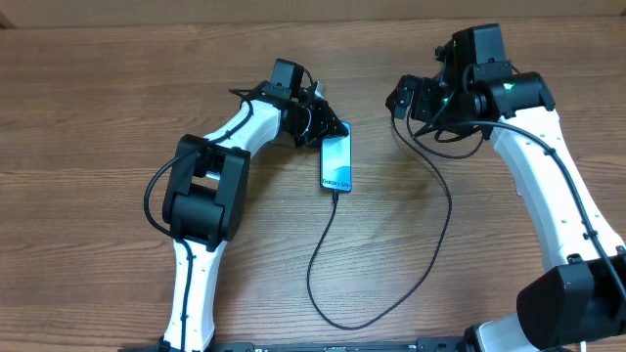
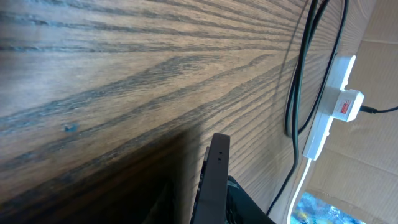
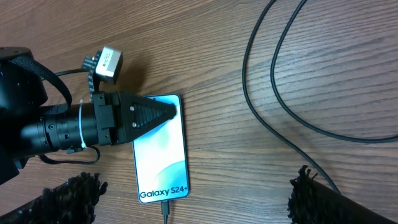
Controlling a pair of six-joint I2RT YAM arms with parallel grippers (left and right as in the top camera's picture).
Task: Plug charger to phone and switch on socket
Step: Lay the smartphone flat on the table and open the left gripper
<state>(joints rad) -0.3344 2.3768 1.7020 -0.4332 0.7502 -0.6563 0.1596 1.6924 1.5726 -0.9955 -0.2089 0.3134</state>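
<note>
Tabletop (image 1: 88, 88) of wood grain, both arms reaching toward its middle. Left of centre in the overhead view, left gripper (image 3: 163, 113) lies over the upper end of the phone (image 1: 335, 163), jaws narrow; whether they pinch it cannot be told. Phone flat near the middle of the frame, lit screen facing up. Charger (image 1: 310, 277) meets the phone's lower edge, apparently seated, then loops toward the bottom of the frame and climbs right to pass beneath the right gripper (image 3: 196, 199), which hovers upper right of centre with jaws wide and empty. Socket (image 2: 320, 134) appears only at the right edge of the left wrist view, red mark on its side; pressing its switch looks to be the step left. Handling, as judged: phone light, rigid and glass-slick, best taken by its long edges; charger limp, best held at the stiff connector; socket light, liable to slide under a push.
</note>
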